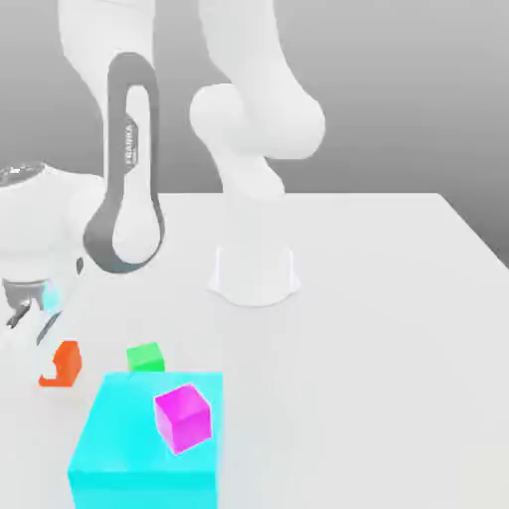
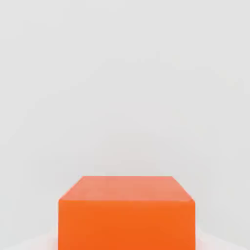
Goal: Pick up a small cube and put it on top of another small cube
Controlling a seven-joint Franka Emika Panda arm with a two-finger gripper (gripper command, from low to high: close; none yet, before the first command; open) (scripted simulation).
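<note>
The robot arm reached down over the white desk, toward its edge on the exterior view's left. The gripper hung there just above the desk surface, and I cannot tell if it was wide or narrow. A small orange cube stood on the desk just below and beside the gripper, near that same edge; whether they touched I cannot tell. In the hand view the orange cube was seen close, with its top face and one side face visible, standing on the plain white surface. A small green cube stood on the desk near the orange one, apart from it, toward the exterior view's right. A big cyan block was at the front edge of the desk, just in front of the green cube. A small magenta cube was seen against the top of the cyan block, tilted on one corner.
</note>
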